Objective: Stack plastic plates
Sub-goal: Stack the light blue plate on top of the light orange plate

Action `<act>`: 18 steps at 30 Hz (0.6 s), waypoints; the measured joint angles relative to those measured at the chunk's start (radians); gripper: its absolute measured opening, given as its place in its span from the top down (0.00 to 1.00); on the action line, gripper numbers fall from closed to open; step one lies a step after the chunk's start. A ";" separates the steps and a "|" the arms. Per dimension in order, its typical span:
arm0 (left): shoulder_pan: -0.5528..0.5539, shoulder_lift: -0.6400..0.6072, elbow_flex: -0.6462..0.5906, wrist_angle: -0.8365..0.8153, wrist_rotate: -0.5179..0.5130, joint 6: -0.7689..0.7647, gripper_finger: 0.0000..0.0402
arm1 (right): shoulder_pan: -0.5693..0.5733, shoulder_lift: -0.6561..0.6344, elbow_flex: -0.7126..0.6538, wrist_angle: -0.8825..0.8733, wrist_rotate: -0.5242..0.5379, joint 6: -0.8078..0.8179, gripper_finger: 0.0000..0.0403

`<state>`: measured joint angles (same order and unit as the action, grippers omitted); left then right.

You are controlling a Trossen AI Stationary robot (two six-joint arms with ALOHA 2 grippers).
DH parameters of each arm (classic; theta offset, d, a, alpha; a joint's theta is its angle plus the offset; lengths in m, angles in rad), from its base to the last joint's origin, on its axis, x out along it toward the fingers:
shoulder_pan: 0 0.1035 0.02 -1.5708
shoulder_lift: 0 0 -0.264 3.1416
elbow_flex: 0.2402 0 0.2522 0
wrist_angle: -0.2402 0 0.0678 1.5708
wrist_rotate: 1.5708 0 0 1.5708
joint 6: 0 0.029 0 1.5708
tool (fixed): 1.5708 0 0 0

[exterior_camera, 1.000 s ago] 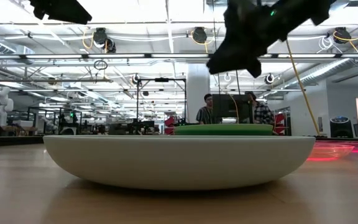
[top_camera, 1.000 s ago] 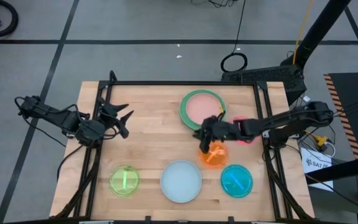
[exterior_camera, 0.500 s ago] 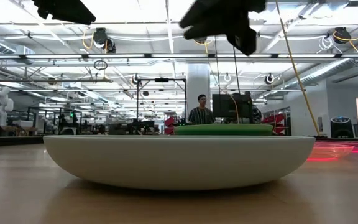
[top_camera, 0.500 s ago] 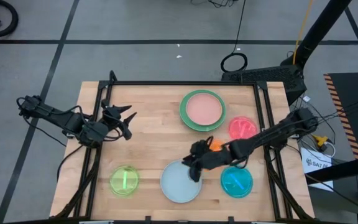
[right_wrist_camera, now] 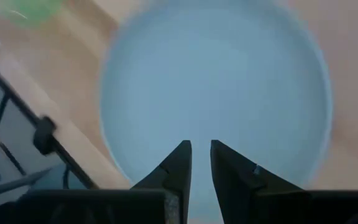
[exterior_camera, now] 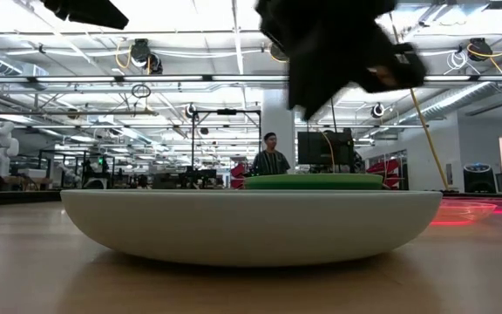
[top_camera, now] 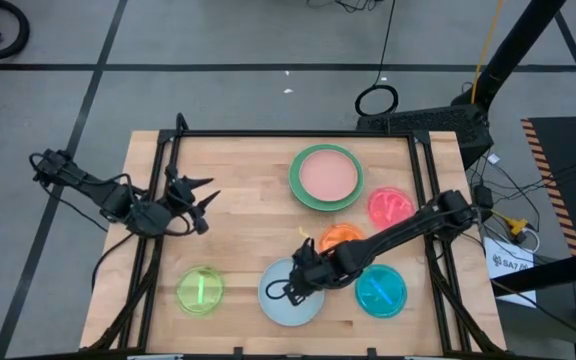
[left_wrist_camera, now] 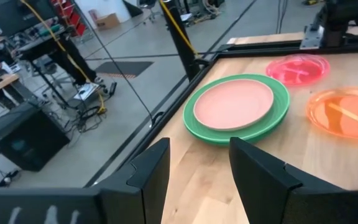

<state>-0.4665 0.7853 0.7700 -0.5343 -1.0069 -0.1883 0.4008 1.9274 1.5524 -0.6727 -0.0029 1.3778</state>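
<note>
My right gripper point(top_camera: 286, 288) point(right_wrist_camera: 201, 149) hovers over the light blue plate point(top_camera: 291, 292) point(right_wrist_camera: 216, 93) near the table's near edge, pointing down, its fingers open by a narrow gap with nothing between them. In the low view it point(exterior_camera: 329, 61) hangs clear above that plate's rim point(exterior_camera: 251, 196). The orange plate point(top_camera: 343, 238) lies flat behind it, the cyan plate point(top_camera: 381, 290) to its right, the hot pink plate point(top_camera: 390, 205) farther right and the lime plate point(top_camera: 200, 290) at near left. The pale pink plate point(top_camera: 325, 173) rests inside a green plate point(top_camera: 295, 178). My left gripper point(top_camera: 200, 195) point(left_wrist_camera: 199, 149) waits open at the left.
A black frame rail point(top_camera: 298, 134) runs along the table's far edge, with side rails point(top_camera: 430, 200) left and right. Bare wood point(top_camera: 238, 220) lies between the left gripper and the plates. People and monitors point(exterior_camera: 273, 161) show in the room beyond the table.
My right gripper has swung from beside the orange plate toward the table's near edge and leftward, ending over the light blue plate. The orange plate stays on the table behind it. The left arm has shifted slightly.
</note>
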 joint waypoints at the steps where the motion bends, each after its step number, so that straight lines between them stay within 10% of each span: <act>1: -0.004 0.000 0.000 -0.005 0.000 0.001 0.57 | 0.006 0.003 0.000 -0.023 -0.031 0.042 0.86; 9: -0.024 0.000 0.000 -0.048 0.000 0.004 0.57 | 0.063 0.003 0.001 -0.289 -0.132 0.269 0.82; 18: -0.024 0.000 0.000 -0.050 0.000 0.044 0.57 | 0.058 0.049 0.001 -0.248 -0.017 0.288 0.64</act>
<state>-0.4904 0.7853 0.7700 -0.5842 -1.0069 -0.1446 0.4589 1.9763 1.5532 -0.9208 -0.0197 1.6653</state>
